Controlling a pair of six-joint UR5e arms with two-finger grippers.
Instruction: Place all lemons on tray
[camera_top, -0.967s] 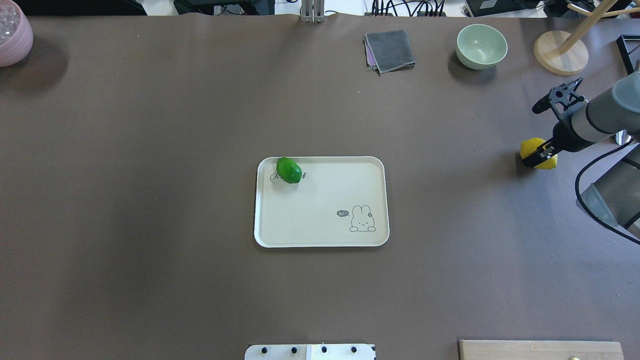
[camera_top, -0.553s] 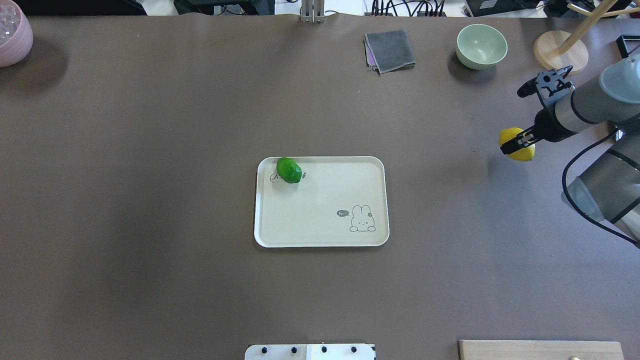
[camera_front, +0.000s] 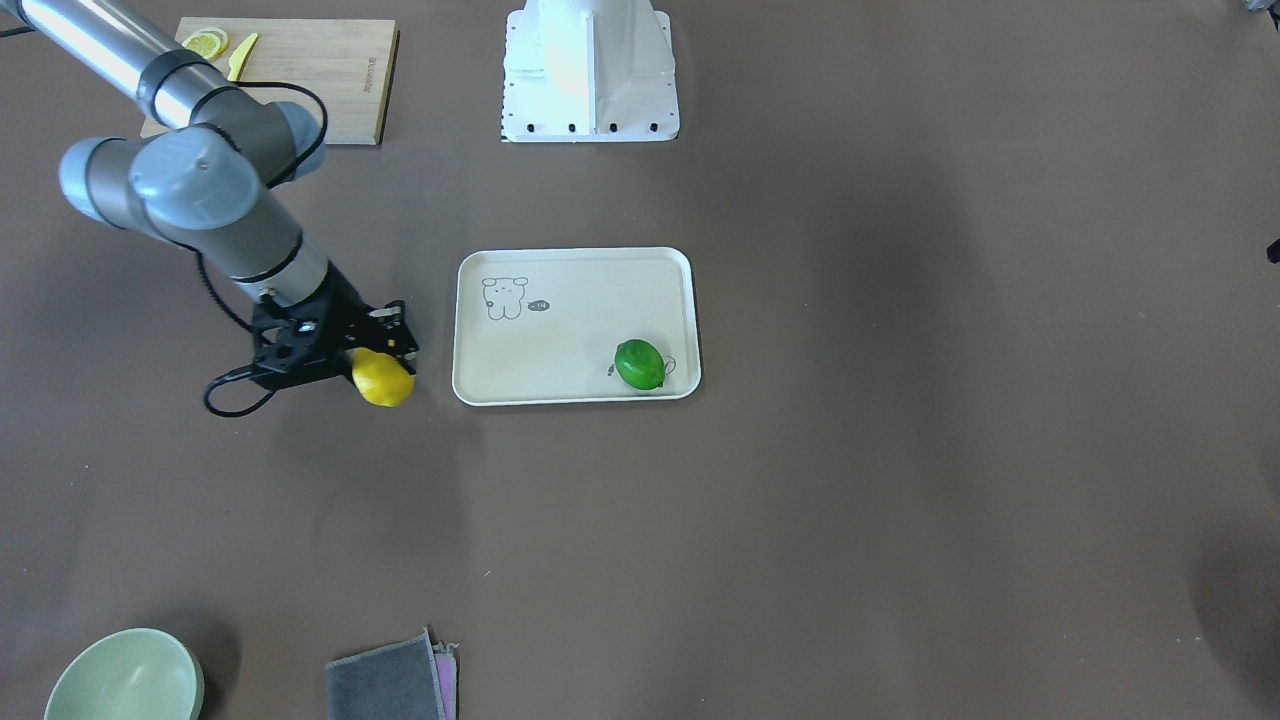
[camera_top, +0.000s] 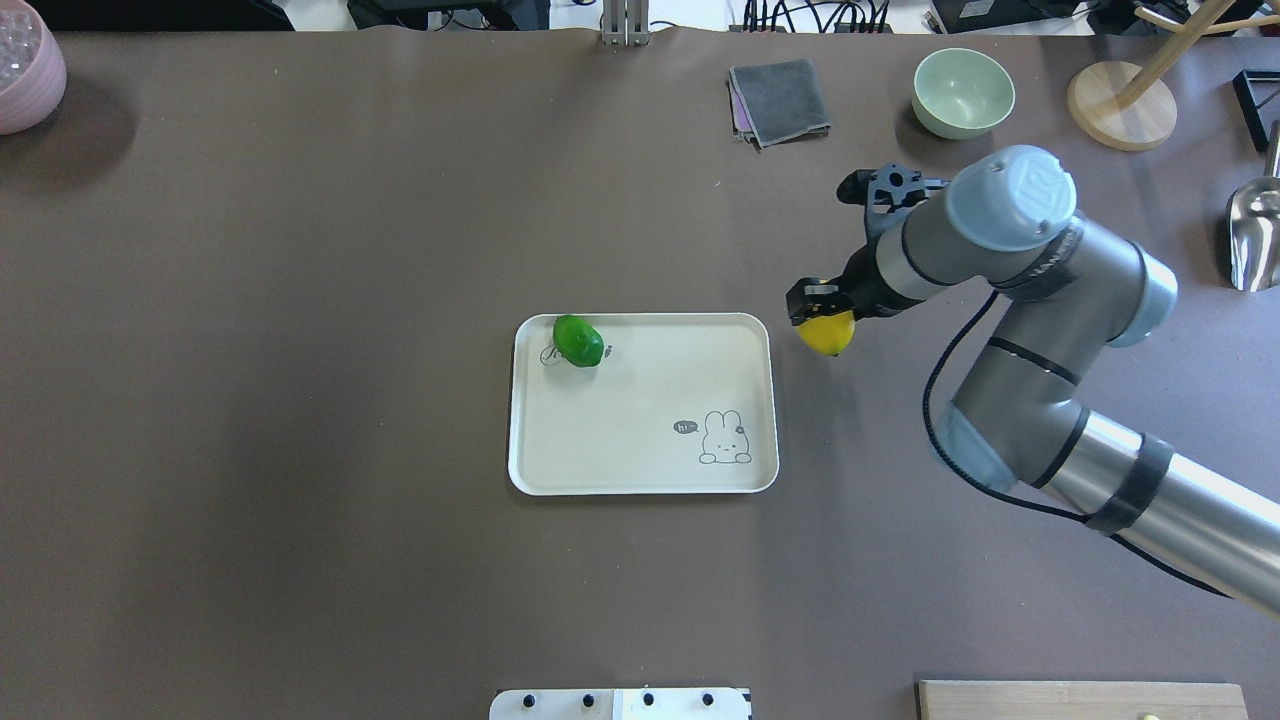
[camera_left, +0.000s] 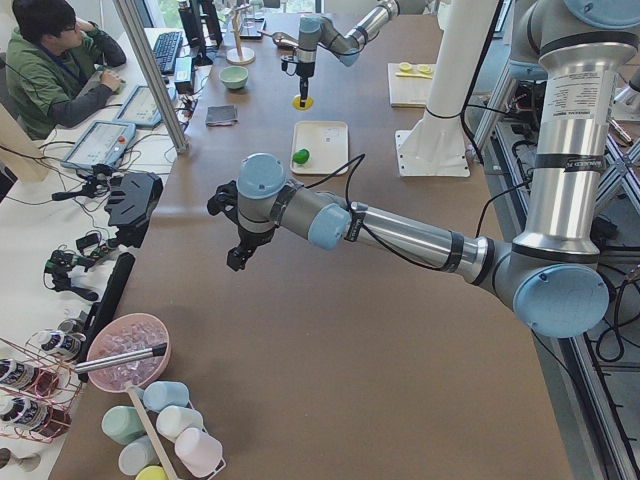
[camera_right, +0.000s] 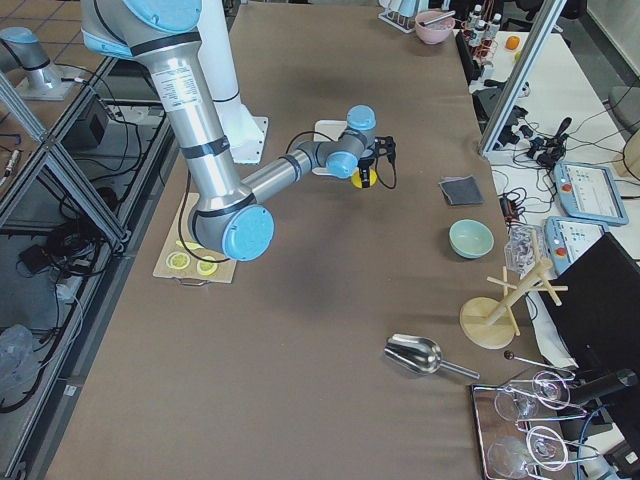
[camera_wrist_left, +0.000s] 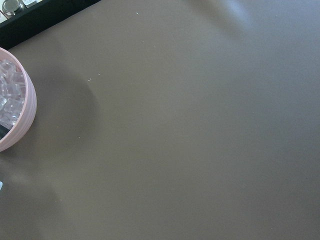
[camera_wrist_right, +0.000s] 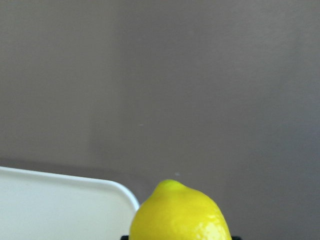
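Observation:
The cream tray (camera_top: 640, 400) lies mid-table. The green lemon (camera_top: 578, 341) rests in its far left corner, also seen in the front view (camera_front: 640, 364). My right gripper (camera_top: 822, 312) is shut on the yellow lemon (camera_top: 828, 336) and holds it just off the tray's far right corner. The right wrist view shows the yellow lemon (camera_wrist_right: 180, 215) with the tray's corner (camera_wrist_right: 60, 205) to its left. My left gripper (camera_left: 237, 258) shows only in the exterior left view, over bare table near the pink bowl, so I cannot tell its state.
A green bowl (camera_top: 963, 92), a grey cloth (camera_top: 780, 100), a wooden stand (camera_top: 1120, 105) and a metal scoop (camera_top: 1255, 235) sit far right. A pink bowl (camera_top: 25, 70) is far left. A cutting board (camera_front: 300, 70) with lemon slices (camera_front: 205, 43) is near the robot's base.
My right arm has carried the yellow lemon leftward from the table's right side to just beside the tray's far right corner. The green lemon and the tray have not moved.

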